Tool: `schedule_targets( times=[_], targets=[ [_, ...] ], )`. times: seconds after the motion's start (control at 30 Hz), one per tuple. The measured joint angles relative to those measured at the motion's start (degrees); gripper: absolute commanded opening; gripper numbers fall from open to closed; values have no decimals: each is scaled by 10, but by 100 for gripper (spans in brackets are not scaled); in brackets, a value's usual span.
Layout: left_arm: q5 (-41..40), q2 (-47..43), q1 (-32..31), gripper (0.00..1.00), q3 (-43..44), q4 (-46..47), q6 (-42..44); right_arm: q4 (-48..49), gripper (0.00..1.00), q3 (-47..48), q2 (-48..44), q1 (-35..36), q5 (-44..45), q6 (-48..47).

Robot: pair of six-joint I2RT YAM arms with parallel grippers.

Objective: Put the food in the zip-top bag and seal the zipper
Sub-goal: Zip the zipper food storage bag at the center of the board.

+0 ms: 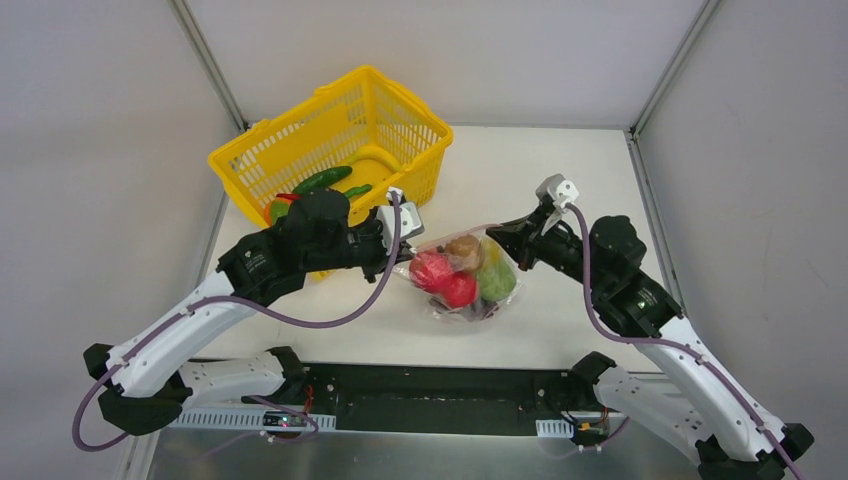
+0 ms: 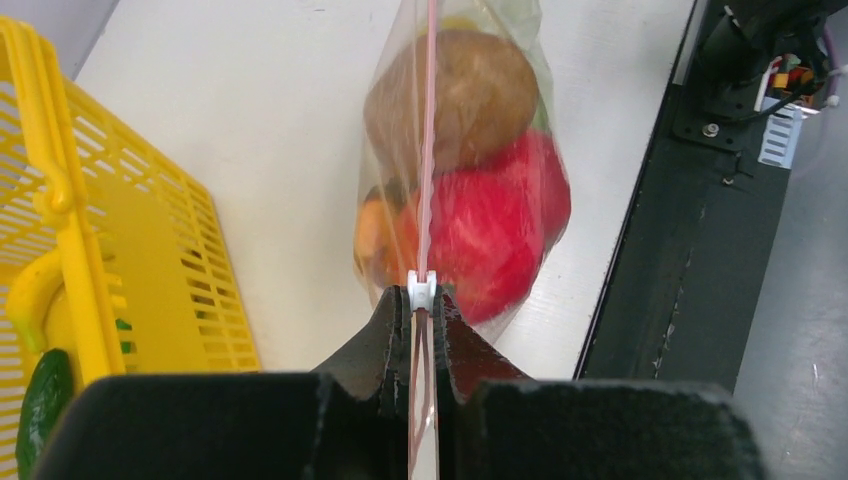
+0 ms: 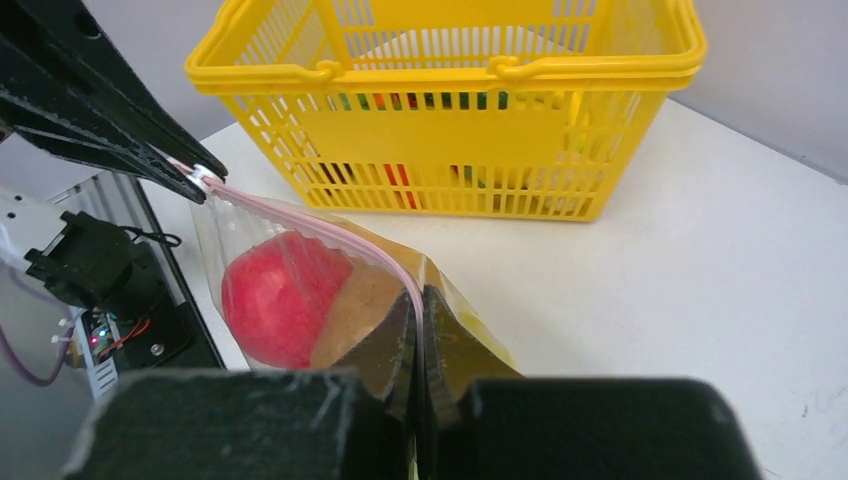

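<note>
Grip on both sides: left claw (image 2: 422,298) pinched tight on the zipper (image 2: 428,150), right claw (image 3: 418,312) clamped on its other end. Zip-top bag (image 1: 500,285) stretched between them over the worktop (image 1: 540,180), tomatoes (image 1: 455,290) and kiwi (image 1: 463,250) inside. Yellow basket (image 1: 330,125) beyond, green vegetables (image 1: 322,180) in it.
</note>
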Motion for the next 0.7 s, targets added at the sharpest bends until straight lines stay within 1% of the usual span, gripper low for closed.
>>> schedule_targets(
  times=[0.33, 0.63, 0.67, 0.7],
  targets=[
    [-40, -44, 10, 0, -38, -19, -4, 0, 0, 0, -13, 0, 62, 11],
    [-55, -60, 21, 0, -50, -21, -5, -4, 0, 0, -13, 0, 80, 16],
    [-55, -60, 21, 6, -52, -20, -6, -4, 0, 0, -13, 0, 80, 16],
    [-55, -60, 21, 19, -54, -17, -8, -4, 0, 0, -13, 0, 80, 16]
  ],
)
